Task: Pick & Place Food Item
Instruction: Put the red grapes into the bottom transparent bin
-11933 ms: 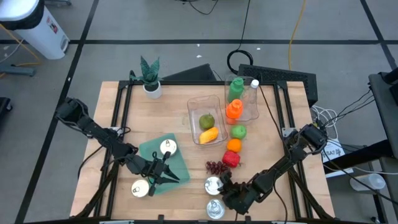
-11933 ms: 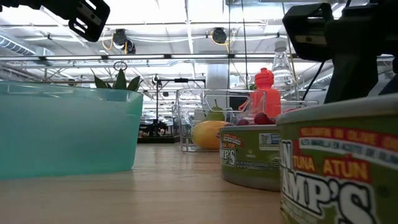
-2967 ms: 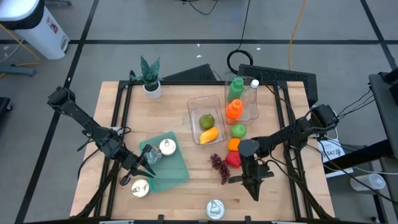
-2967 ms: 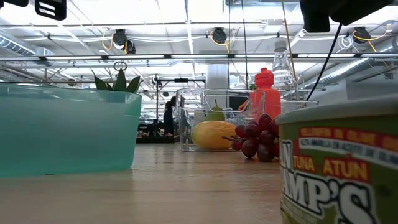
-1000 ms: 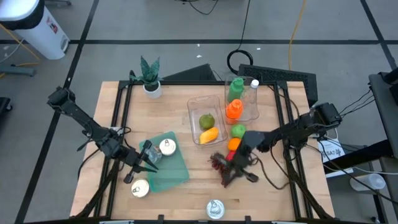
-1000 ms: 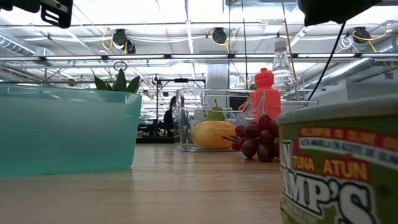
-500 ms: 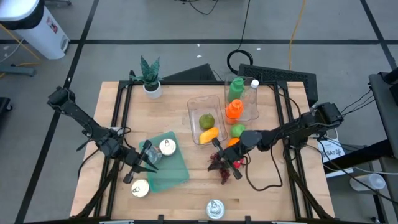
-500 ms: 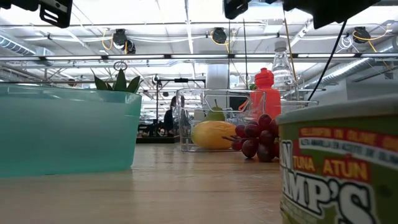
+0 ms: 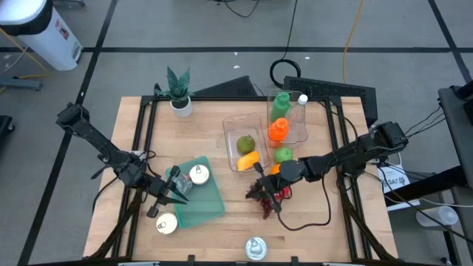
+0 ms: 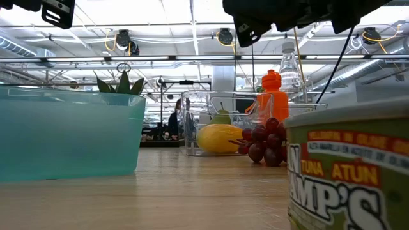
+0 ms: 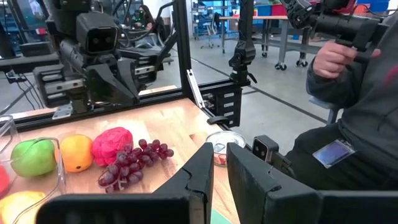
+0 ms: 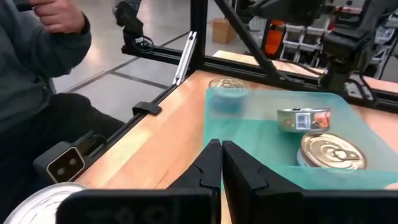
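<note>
The right gripper [image 9: 260, 193] is seen over the middle of the table [image 9: 214, 125], at about 6 o'clock from the clear tray [image 9: 230, 130]. Its fingers [image 12: 211, 165] are pressed together with nothing between them, as the right wrist view shows. From above, the gripper lies over the bunch of grapes [image 9: 267, 204]; whether they are touched cannot be told. In the low view the grapes [image 10: 262, 142] rest on the wood, just beside the tray's front.

A mango [image 9: 247, 159] and a green fruit [image 9: 245, 143] lie inside the tray. At 3 o'clock from the mango, a green apple [image 9: 283, 155] stands outside the tray, with an orange [image 11: 77, 152] and a red fruit [image 11: 112, 145] next in line toward the grapes.

The left gripper [image 9: 167, 193] is held over the teal bin [image 9: 211, 203], at 9 o'clock from the grapes and well apart from them. Its fingers [image 11: 198, 180] are drawn nearly together, and nothing is gripped. A can [image 9: 199, 174] sits in the bin, another can [image 9: 166, 224] lies beside the bin's near corner, and a third [image 9: 255, 247] stands at the table's near edge.
</note>
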